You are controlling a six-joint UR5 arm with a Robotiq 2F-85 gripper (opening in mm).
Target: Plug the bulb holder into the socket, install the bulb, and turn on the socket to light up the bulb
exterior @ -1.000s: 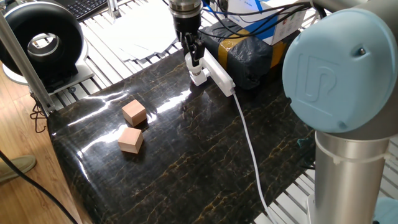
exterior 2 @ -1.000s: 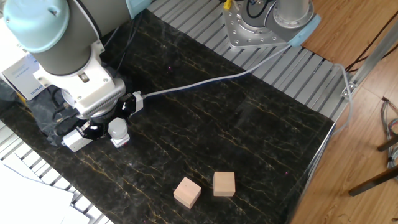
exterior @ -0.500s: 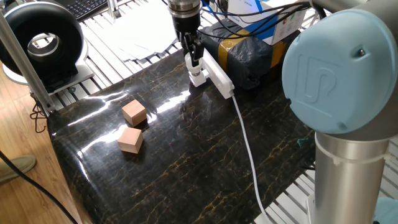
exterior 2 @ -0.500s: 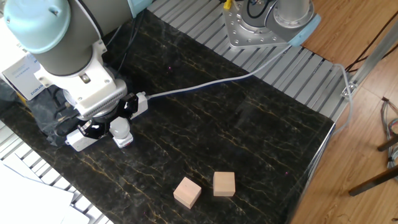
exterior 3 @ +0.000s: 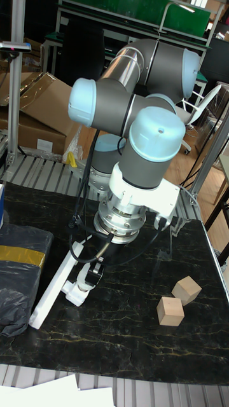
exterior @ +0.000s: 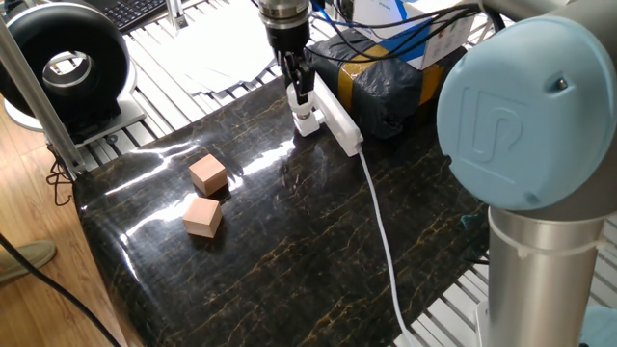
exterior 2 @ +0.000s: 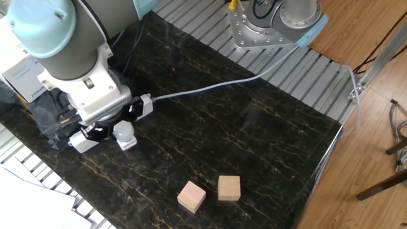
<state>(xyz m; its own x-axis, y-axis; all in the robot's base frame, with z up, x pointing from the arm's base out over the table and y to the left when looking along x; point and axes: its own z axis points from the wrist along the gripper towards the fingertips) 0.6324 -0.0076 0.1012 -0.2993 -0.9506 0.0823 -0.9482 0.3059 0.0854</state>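
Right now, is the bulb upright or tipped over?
Upright: the bulb stands vertically in the bulb holder beside the socket, under the gripper.

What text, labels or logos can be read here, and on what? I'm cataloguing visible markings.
Embossed UR logo on the arm's blue joint cap: a mark, no readable words.
Printed label on the white box behind the arm: too small to read.
Nothing legible on the socket, wooden cubes or wrapped box.

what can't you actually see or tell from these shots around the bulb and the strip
- Pincer jaws: visible at the bulb, but contact too small to make out; grip on bulb unclear.
- Bulb holder: threads hidden by bulb.
- Socket switch: too small.
- Cable: far end cut off by picture edge.
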